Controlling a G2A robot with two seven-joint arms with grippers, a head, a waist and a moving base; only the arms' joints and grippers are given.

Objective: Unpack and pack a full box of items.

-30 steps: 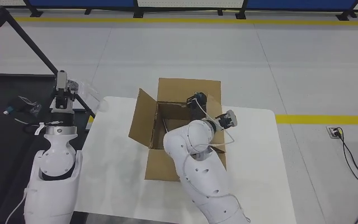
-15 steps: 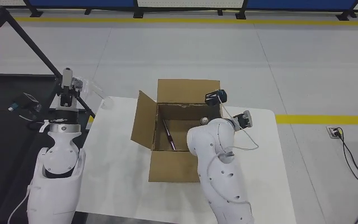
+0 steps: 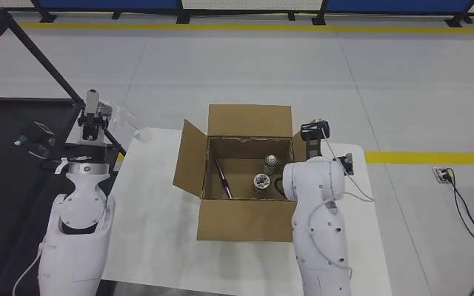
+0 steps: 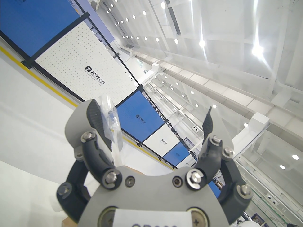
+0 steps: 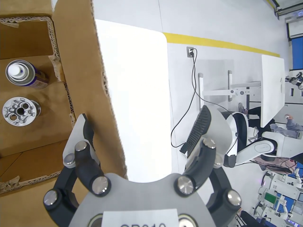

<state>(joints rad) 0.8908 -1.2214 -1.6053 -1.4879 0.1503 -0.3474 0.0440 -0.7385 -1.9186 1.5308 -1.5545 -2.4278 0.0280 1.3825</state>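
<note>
An open cardboard box (image 3: 237, 218) stands mid-table. Inside it are a spray can (image 3: 271, 160) (image 5: 20, 73), a metal spool (image 3: 260, 181) (image 5: 20, 112) and a dark rod (image 3: 222, 177) leaning by the left wall. My right gripper (image 3: 315, 132) (image 5: 143, 116) is open above the box's right flap (image 5: 82, 48), which lies between its fingers in the right wrist view. My left gripper (image 3: 92, 111) (image 4: 151, 109) is raised off the table's left edge, pointing upward and open. A clear plastic bag (image 4: 111, 124) (image 3: 122, 118) clings to one finger pad.
The white table (image 3: 155, 222) has bare surface left of the box, and a narrower strip (image 5: 135, 83) to its right. A black stand (image 3: 44, 66) rises beyond the left edge. A cable and wall socket (image 5: 190, 51) are on the floor to the right.
My right arm swung right from above the box's inside to its right flap, uncovering the spool and can. The left gripper shifted slightly with the bag.
</note>
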